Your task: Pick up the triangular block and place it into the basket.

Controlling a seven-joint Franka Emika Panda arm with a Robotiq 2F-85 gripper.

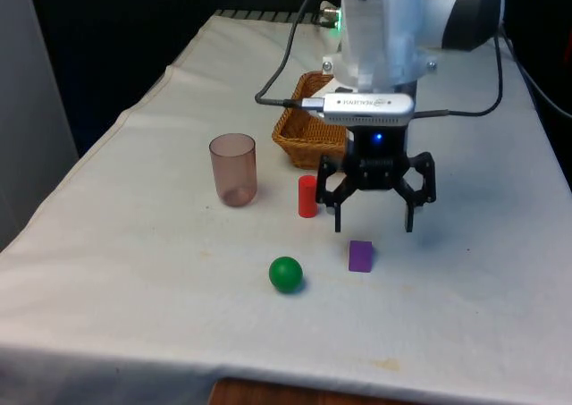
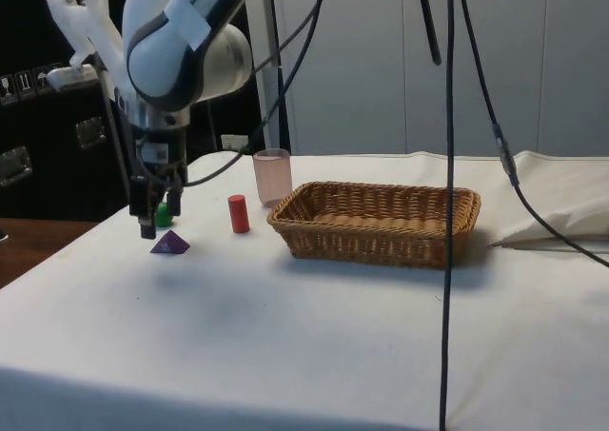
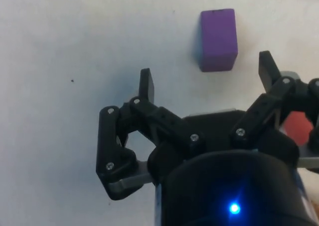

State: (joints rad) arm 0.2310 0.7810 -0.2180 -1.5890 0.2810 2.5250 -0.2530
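The purple triangular block lies on the white cloth, well back from the front edge of the table. My gripper hangs just above the cloth, almost straight above the block. It is open, with nothing between its fingers, and the block sits a little below the fingertips, untouched. The wicker basket stands farther back, behind the gripper, and nothing lies in it.
A red cylinder stands upright close beside the gripper, on the front view's left. A green ball rests left of the block. A pink translucent cup stands near the basket.
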